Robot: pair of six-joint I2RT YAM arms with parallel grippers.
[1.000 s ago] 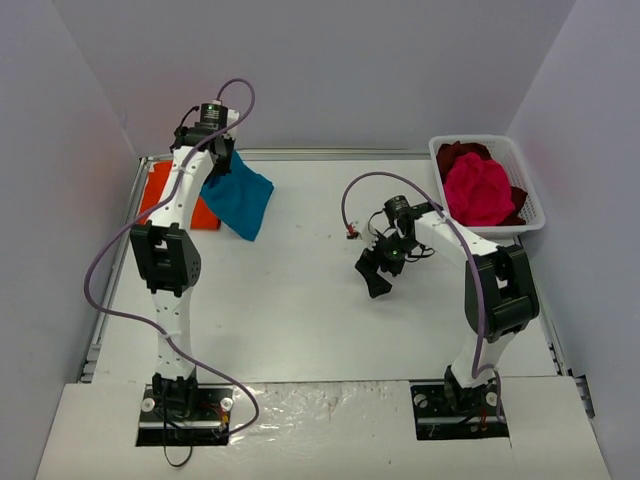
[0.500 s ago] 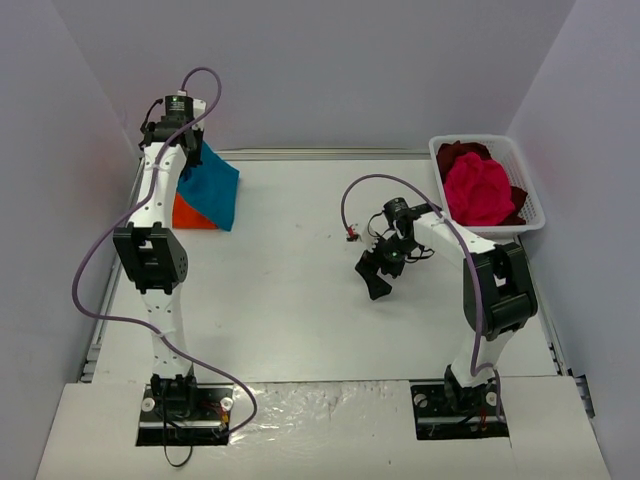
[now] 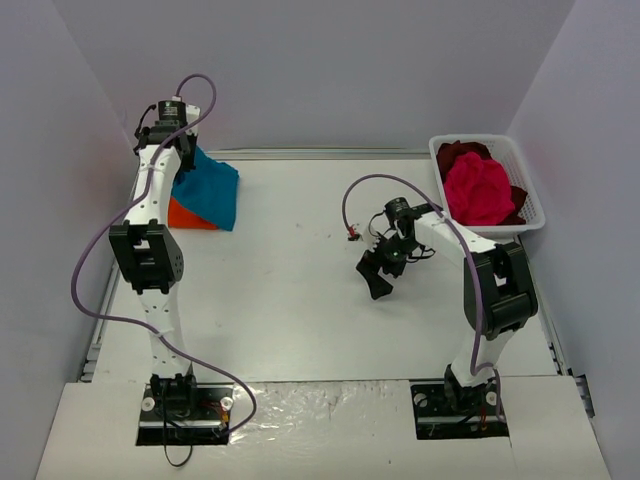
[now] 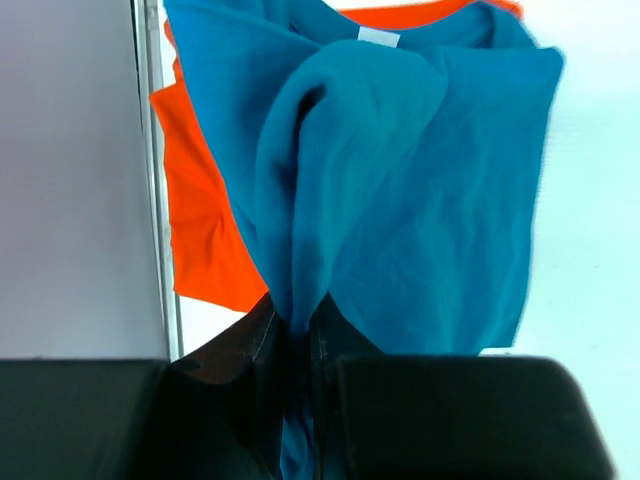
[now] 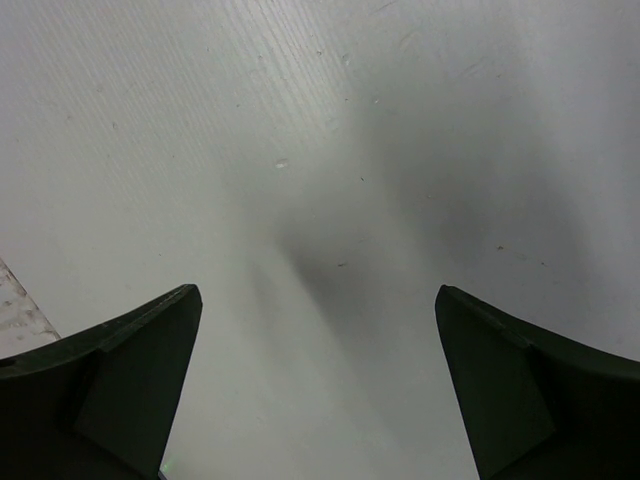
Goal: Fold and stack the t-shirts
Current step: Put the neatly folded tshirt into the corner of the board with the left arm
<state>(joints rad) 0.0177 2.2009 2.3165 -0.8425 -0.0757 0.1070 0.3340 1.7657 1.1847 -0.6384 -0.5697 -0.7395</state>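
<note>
Pinching the teal-blue t-shirt (image 4: 400,200) between closed jaws, the left gripper (image 4: 300,335) is holding it over the orange t-shirt (image 4: 200,240) at the far-left corner of the table (image 3: 290,310); the right gripper (image 5: 315,300) is hovering wide open.

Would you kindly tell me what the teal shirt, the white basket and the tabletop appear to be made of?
The teal t-shirt looks like soft matte cloth, likely a cotton-type knit; it drapes in loose folds from the left gripper. The basket seems to be rigid white plastic with slotted walls. The table is white, matte and finely ribbed, perhaps corrugated plastic sheet; hard to say.
</note>
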